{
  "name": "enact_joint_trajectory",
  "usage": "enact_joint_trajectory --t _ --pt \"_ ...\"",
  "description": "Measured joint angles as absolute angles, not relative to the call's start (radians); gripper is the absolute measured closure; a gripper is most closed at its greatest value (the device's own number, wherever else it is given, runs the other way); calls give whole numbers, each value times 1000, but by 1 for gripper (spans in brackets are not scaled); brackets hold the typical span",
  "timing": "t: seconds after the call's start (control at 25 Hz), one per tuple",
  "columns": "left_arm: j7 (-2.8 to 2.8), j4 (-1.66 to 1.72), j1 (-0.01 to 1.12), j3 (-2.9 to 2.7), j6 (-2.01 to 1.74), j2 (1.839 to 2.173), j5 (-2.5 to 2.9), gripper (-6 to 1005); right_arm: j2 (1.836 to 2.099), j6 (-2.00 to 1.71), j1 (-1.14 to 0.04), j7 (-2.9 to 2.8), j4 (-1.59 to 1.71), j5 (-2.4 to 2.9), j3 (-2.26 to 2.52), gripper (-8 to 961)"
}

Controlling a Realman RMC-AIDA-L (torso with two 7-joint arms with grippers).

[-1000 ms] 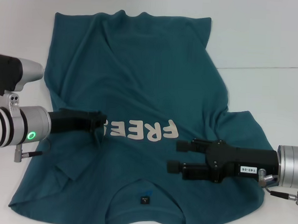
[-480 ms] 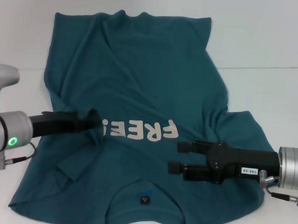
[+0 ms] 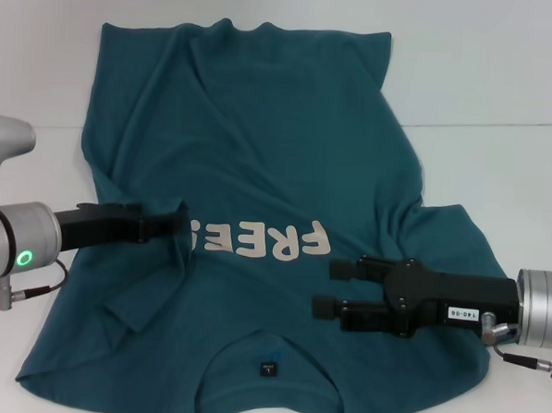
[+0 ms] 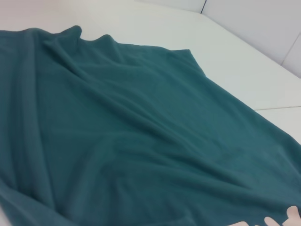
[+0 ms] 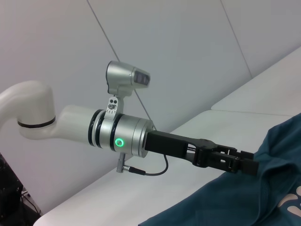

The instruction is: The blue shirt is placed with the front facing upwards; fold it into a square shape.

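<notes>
The blue shirt (image 3: 261, 141) lies spread on the white table, collar and dark neck label (image 3: 268, 366) nearest me and hem at the far side. Its off-white lettering (image 3: 265, 241) reads upside down across the middle. My left gripper (image 3: 179, 224) reaches in from the left, just beside the lettering's left end. The right wrist view shows the left gripper (image 5: 245, 165) shut on a raised peak of the blue shirt (image 5: 244, 202). My right gripper (image 3: 326, 285) hovers over the cloth right of the lettering, open with nothing between its fingers. The left wrist view shows mostly the wrinkled blue shirt (image 4: 141, 141).
The white table (image 3: 505, 70) runs bare behind and to the right of the shirt, with a seam line (image 3: 502, 126) across it. The shirt's near left part is creased, with a fold (image 3: 127, 310) lying inward.
My left arm has drawn back a little to the left and rolled, its fingertips staying by the lettering. The right gripper has sunk very slightly.
</notes>
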State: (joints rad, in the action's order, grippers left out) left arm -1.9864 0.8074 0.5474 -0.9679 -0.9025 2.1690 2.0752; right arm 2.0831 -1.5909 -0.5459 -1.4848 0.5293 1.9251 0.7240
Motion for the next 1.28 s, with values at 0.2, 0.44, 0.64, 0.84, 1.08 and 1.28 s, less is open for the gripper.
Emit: enact_joint_trajectory --t 0.2,0.44,0.64,0.84,1.08,1.28 --pt "-1986 799 553 -1006 -917 2170 2073 243 2083 -1591 -546 -1486 529 1925 724 70" --pt "-1986 774 575 -1070 -930 2171 2048 242 2083 -1591 -546 -1484 529 1925 725 69" --pt "-1980 786 567 -1072 -979 2170 2025 242 2083 -1591 -545 -1483 529 1925 725 69" --pt "-1976 841 515 -1015 -1063 2167 2030 242 2083 -1591 -544 -1482 529 1925 724 69" --pt "-1974 914 438 -980 -1097 2165 2056 244 2083 -1591 -543 -1482 529 1925 724 69" --pt "-1971 934 419 -955 -1114 2167 2117 246 2082 -1591 -543 -1481 529 1925 724 69"
